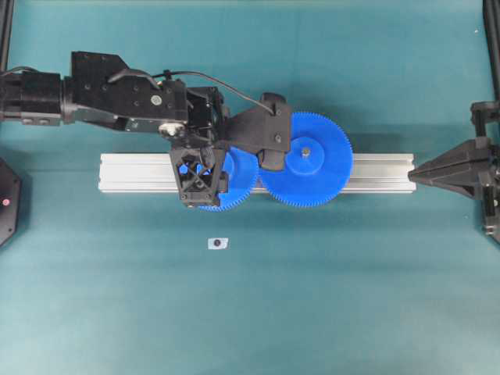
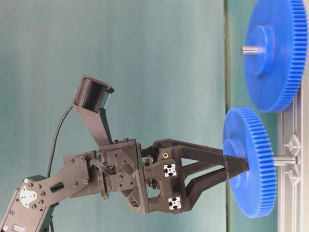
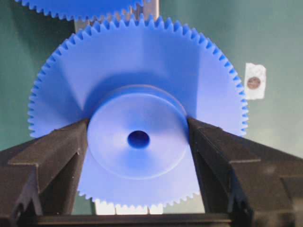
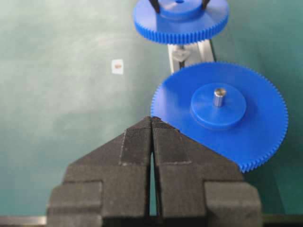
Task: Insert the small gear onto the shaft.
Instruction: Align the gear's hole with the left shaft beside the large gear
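A larger blue gear [image 1: 306,159] sits on a grooved aluminium rail [image 1: 383,173]. A small white tag [image 1: 218,243] lies on the teal table [image 1: 351,297] nearby.

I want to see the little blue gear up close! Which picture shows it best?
The left wrist view: the small gear fills the frame, hub and centre hole clear. Table-level shows it at a slant; overhead it is mostly hidden; the right wrist view shows it far off.
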{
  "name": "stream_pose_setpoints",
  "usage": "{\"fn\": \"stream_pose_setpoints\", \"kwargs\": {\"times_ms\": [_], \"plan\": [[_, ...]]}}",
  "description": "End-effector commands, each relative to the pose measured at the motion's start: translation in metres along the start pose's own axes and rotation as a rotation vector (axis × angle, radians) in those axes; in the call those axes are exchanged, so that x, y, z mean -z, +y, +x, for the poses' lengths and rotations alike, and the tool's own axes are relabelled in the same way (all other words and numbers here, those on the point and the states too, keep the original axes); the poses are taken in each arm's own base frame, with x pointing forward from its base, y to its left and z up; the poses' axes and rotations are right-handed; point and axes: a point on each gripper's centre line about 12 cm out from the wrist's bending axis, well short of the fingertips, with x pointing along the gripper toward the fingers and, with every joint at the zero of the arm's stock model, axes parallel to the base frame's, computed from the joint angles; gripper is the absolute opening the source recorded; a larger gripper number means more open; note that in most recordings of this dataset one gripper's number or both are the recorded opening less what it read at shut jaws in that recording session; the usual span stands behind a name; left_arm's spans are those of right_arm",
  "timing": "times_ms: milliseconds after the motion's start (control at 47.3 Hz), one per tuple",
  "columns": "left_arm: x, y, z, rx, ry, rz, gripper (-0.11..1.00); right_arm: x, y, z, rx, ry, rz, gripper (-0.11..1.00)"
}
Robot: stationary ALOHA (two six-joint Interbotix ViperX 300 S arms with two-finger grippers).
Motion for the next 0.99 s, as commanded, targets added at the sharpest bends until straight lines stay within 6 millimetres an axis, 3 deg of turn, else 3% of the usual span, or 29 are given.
{"fn": "stream_pose_setpoints", "kwargs": {"times_ms": [0,973], "plan": [[-0.0052,0.0106,-0.0107,-0.015,-0.031,-0.015,0.69,-0.0042,0.0005,0.0005,-0.001,-0.009,0.011,0.0],[-0.0138,0.0128,-0.0136,-0.013,-0.01,-0.013,0.69,-0.0044,0.0002,0.0002,0.0,-0.011,0.011,0.0]]}}
